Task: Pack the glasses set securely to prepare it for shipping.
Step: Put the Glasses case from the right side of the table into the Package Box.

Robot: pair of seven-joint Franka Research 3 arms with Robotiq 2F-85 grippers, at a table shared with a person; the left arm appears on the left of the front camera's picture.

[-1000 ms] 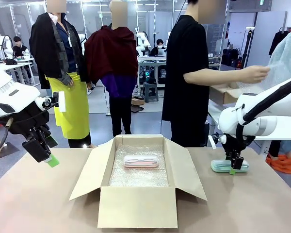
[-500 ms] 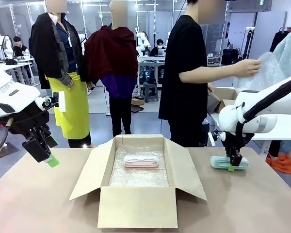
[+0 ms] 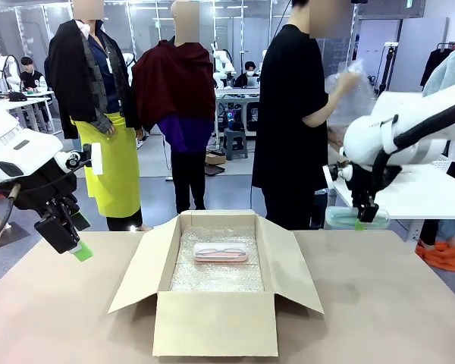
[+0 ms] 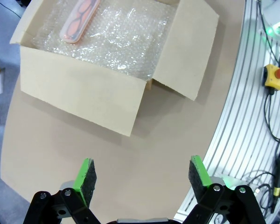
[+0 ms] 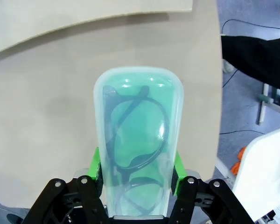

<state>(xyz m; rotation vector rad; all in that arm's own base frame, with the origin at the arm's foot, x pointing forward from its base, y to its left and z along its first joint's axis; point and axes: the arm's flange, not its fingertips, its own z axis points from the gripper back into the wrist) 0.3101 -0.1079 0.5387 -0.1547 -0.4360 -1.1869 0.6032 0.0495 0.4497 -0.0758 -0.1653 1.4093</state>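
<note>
The pink case lies on bubble wrap inside the open cardboard box; from the left wrist it appears at the box's far corner. My right gripper is shut on the mint green case, holding it in the air above the table's right side. In the right wrist view the mint green case with dark glasses inside sits between the green pads. My left gripper hangs open left of the box, its pads wide apart over bare table.
A person in black stands behind the table at the right, holding a bubble-wrap sheet in raised hands. The box flaps stick out to both sides. In the left wrist view the table edge and cables run along the right.
My right gripper has lifted the mint green case off the table and raised it. The person has pulled the bubble-wrap sheet in toward the body. The left arm is still.
</note>
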